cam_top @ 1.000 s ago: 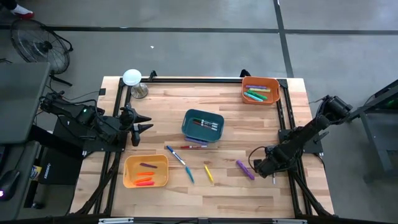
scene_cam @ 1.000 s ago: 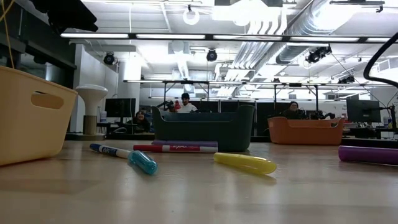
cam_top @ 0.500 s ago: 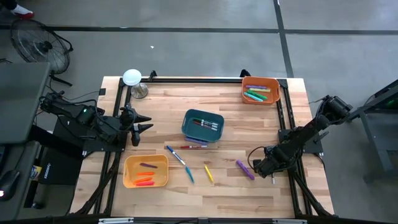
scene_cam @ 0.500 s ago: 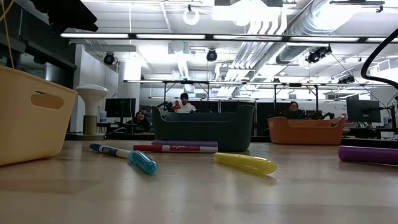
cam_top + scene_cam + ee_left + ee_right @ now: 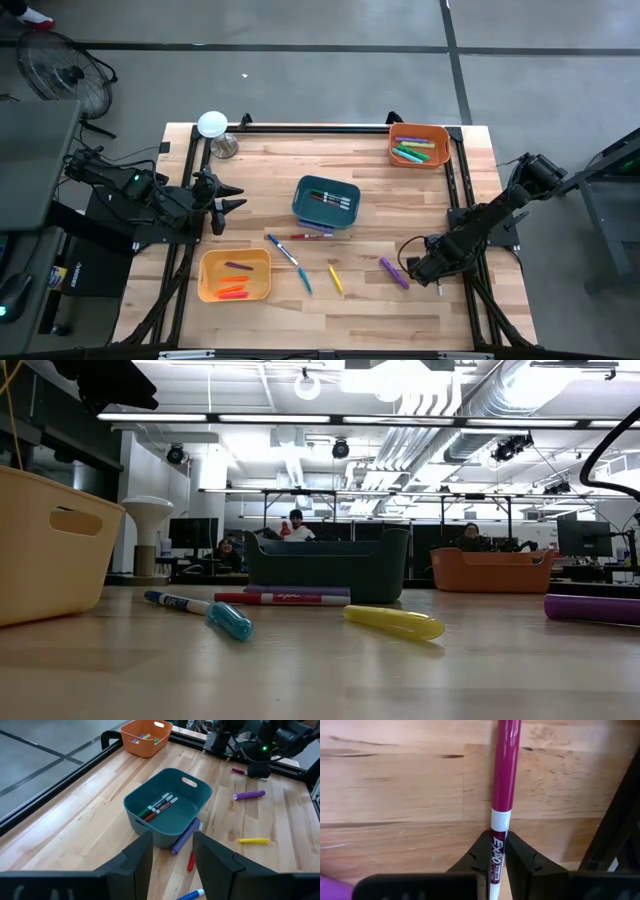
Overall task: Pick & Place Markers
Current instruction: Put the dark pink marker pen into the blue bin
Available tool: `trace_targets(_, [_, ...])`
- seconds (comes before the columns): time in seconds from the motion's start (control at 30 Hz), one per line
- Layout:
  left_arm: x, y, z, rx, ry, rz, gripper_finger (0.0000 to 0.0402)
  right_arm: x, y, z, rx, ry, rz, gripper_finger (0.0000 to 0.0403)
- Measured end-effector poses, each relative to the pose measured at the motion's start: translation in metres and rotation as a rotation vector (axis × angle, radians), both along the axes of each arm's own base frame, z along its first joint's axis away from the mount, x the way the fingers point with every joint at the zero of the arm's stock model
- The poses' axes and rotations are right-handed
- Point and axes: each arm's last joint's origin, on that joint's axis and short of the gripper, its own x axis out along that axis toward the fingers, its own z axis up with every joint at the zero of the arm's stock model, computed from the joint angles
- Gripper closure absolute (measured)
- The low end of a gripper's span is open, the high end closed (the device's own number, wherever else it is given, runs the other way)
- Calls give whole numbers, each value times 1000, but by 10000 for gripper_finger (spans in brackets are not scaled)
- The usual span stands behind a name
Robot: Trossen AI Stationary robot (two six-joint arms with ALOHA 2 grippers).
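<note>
My right gripper (image 5: 414, 270) points down at the table's near right and is shut on a magenta-and-white marker (image 5: 503, 780), which lies on the wood beside the black frame rail. A purple marker (image 5: 393, 272) lies just left of it. Farther left lie a yellow marker (image 5: 336, 280), blue markers (image 5: 283, 249) and a red marker (image 5: 305, 236), all flat on the table. The teal bin (image 5: 326, 200), the orange bin (image 5: 420, 145) and the yellow bin (image 5: 235, 275) each hold markers. My left gripper (image 5: 232, 197) waits open above the table's left side. My right gripper pinches the marker's white barrel (image 5: 498, 846), just behind the magenta cap, between its two fingers. The fingers come from above, pointing down, and lie across the marker. The marker looks flat on the table, its magenta end (image 5: 506, 760) stretching away from the fingers.
A black frame rail (image 5: 615, 820) runs close beside the held marker. A white mushroom-shaped lamp (image 5: 212, 124) stands at the far left corner. Bare wood shows along the near edge. People sit at desks in the room behind.
</note>
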Motion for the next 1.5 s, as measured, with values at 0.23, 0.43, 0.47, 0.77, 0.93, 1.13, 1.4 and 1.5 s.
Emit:
trace_targets(0.23, [0, 0, 0, 0, 0, 0, 264, 2, 1, 3, -24, -23, 41, 377])
trace_targets(0.43, [0, 0, 0, 0, 0, 0, 264, 6, 2, 5, -32, -56, 78, 377])
trace_targets(0.47, [0, 0, 0, -1, 0, 0, 264, 6, 2, 5, -32, -59, 81, 378])
trace_targets(0.77, [0, 0, 0, 0, 0, 0, 264, 15, 4, 13, -76, -109, 113, 379])
trace_targets(0.93, [0, 0, 0, 0, 1, 1, 264, 24, 2, 17, -141, -201, 111, 383])
trace_targets(1.13, [0, 0, 0, -6, -2, 4, 264, 36, -6, 18, -185, -281, 106, 384])
trace_targets(1.4, [0, 0, 0, -8, -3, 5, 264, 53, -28, 20, -202, -340, 156, 384])
trace_targets(1.5, [0, 0, 0, -9, -4, 6, 264, 58, -39, 25, -204, -375, 176, 384])
